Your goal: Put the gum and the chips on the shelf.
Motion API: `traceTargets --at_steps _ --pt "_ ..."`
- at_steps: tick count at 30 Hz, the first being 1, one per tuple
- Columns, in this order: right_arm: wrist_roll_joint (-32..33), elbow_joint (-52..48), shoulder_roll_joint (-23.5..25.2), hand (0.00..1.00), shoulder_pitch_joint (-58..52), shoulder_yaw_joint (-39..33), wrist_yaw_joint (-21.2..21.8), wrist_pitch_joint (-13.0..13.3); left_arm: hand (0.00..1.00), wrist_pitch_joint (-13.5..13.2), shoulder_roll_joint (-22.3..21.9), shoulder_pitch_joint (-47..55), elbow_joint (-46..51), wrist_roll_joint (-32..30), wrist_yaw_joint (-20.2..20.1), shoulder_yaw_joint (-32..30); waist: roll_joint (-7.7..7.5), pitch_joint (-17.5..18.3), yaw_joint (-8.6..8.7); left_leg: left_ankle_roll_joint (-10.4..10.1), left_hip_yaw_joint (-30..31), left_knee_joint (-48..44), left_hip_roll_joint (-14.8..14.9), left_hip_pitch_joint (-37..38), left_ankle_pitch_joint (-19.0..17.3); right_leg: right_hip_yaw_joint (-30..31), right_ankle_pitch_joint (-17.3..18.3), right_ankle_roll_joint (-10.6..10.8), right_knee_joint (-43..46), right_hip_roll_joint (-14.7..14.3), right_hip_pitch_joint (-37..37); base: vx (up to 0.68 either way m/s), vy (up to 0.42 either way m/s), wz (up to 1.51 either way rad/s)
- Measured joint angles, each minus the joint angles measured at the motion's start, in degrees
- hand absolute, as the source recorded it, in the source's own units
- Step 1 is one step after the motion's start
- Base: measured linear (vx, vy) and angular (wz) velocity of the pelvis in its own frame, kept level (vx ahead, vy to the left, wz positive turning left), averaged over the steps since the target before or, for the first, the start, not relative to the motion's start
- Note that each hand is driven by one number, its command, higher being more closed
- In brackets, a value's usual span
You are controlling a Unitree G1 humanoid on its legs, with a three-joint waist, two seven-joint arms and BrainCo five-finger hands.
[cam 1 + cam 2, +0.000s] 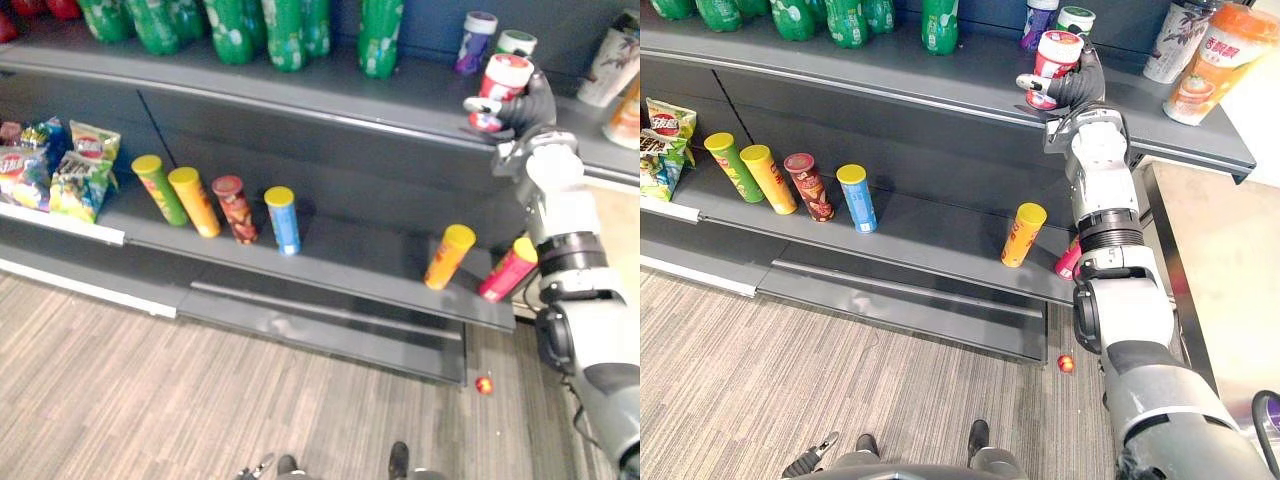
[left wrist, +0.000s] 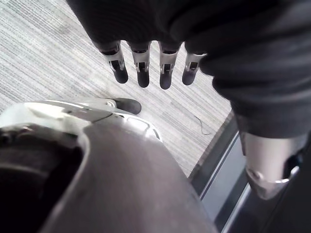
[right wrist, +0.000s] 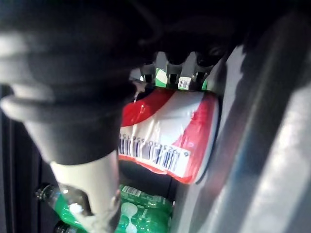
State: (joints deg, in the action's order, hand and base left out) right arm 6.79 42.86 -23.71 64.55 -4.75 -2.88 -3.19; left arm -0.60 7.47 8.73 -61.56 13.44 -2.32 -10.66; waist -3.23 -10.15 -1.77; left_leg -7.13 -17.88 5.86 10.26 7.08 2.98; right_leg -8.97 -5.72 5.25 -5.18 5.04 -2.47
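Up at the upper right, the right robot hand [image 1: 1078, 88] was clamped round a red-and-white gum canister [image 1: 500, 85], fingers curled over it, thumb on the near side. The canister was tilted at the front lip of the upper shelf [image 1: 300, 90]. Its base sat behind the fingers, so whether it touched the shelf could not be told. Just behind it stood a purple canister [image 1: 475, 42] and a green-lidded canister [image 1: 515, 43].

The green bottles [image 1: 245, 30] along the top edge were cut off at the neck. At the far upper right an orange cup [image 1: 1200, 60] and a white cup [image 1: 1175, 40] were partly cropped too.

On the lower shelf [image 1: 350, 255], left of centre, four tubes leaned in a row: a green chip can [image 1: 160, 190], an orange chip can [image 1: 194, 202], a dark red chip can [image 1: 235, 210] and a blue chip can [image 1: 283, 220]. Well apart, at the right, stood a yellow chip can [image 1: 448, 257], and beside it a pink chip can [image 1: 507, 270] was half hidden behind the right arm. Chip bags [image 1: 60, 165] were clipped by the left edge.

Below lay a grey striped floor [image 1: 150, 380], with a small red object [image 1: 484, 384] at lower right, too small to name. The left robot hand [image 2: 165, 75] hung over that floor, fingers straight, holding nothing.
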Motion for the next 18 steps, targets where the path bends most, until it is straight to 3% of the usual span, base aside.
traceTargets --at_steps 18 --pt "-0.39 -11.87 0.04 0.00 -1.18 -6.51 -7.69 0.87 0.00 0.37 -0.13 -0.06 0.00 -0.30 1.10 -0.42 -0.02 0.00 0.11 0.02 1.13 -0.01 -0.09 0.20 0.04 -0.79 0.00 -0.01 0.04 0.16 -0.88 0.00 0.000 0.02"
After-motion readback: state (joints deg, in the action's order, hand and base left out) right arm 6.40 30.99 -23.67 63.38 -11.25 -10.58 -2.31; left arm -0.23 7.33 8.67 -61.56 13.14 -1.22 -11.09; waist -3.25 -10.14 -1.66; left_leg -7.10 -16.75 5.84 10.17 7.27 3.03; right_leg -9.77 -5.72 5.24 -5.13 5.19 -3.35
